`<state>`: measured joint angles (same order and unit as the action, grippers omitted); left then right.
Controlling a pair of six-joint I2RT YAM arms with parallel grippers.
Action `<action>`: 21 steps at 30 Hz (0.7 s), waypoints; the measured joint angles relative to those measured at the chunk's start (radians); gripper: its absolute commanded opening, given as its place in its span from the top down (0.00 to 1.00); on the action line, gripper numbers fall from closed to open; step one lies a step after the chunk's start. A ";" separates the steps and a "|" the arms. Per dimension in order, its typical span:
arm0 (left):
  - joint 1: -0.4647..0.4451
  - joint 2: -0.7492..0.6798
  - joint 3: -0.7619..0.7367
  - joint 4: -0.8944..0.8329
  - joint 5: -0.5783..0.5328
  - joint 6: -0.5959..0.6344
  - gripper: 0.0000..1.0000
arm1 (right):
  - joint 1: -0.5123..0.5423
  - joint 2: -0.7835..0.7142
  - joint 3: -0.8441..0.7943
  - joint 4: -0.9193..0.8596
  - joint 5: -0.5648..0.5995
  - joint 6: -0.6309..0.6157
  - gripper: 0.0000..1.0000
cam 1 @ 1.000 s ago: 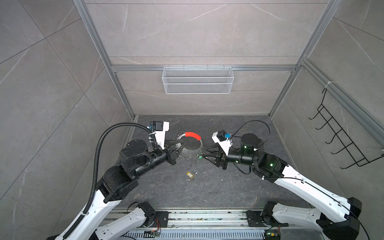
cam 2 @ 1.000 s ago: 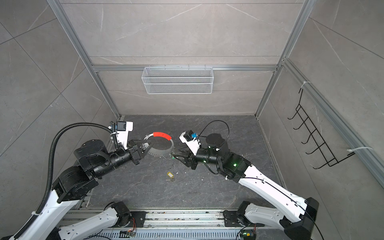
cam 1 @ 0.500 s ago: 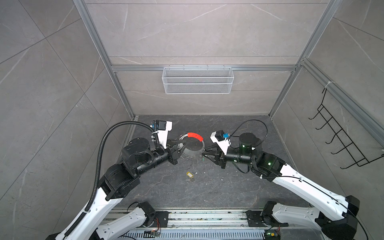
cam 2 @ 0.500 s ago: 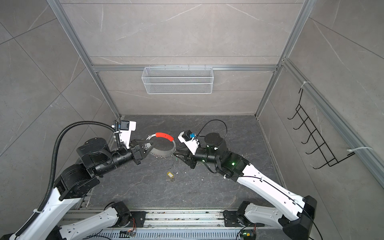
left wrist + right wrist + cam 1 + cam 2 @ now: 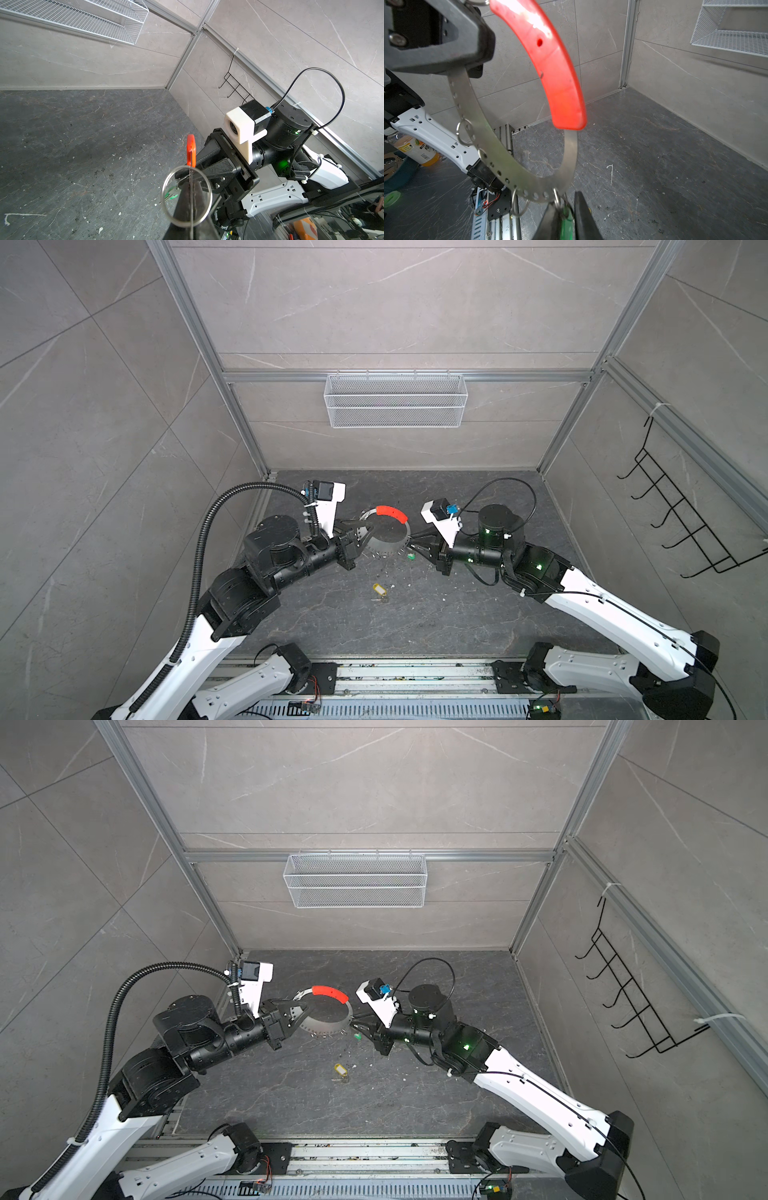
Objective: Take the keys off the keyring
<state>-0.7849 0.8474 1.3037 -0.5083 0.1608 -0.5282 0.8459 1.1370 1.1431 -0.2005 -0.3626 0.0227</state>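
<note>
Right gripper (image 5: 411,543) sits closer to the keyring (image 5: 390,512) than a second ago, jaws narrower. We now pinch the green key (image 5: 567,222) hanging off it, while our left gripper (image 5: 369,529) clamps the keyring's opposite side. Yank sideways and we probably twist the keyring loose.

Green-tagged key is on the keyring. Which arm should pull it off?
Right. The right hand has its fingers either side of the green tag hanging from the keyring, while the left hand is clamped on the keyring, holding it off the table.
</note>
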 measured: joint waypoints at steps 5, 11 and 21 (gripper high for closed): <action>0.000 0.000 -0.001 0.000 -0.003 0.000 1.00 | 0.000 0.000 0.005 -0.010 -0.008 -0.009 1.00; 0.000 -0.011 -0.009 -0.001 -0.010 -0.003 0.90 | 0.000 0.000 0.019 -0.025 -0.015 -0.009 1.00; 0.000 -0.078 -0.072 -0.114 -0.201 -0.002 0.55 | -0.004 0.011 0.114 -0.171 -0.013 -0.020 1.00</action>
<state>-0.7849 0.7696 1.2316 -0.6220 -0.0406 -0.5304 0.8417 1.1481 1.2572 -0.3710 -0.3752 0.0029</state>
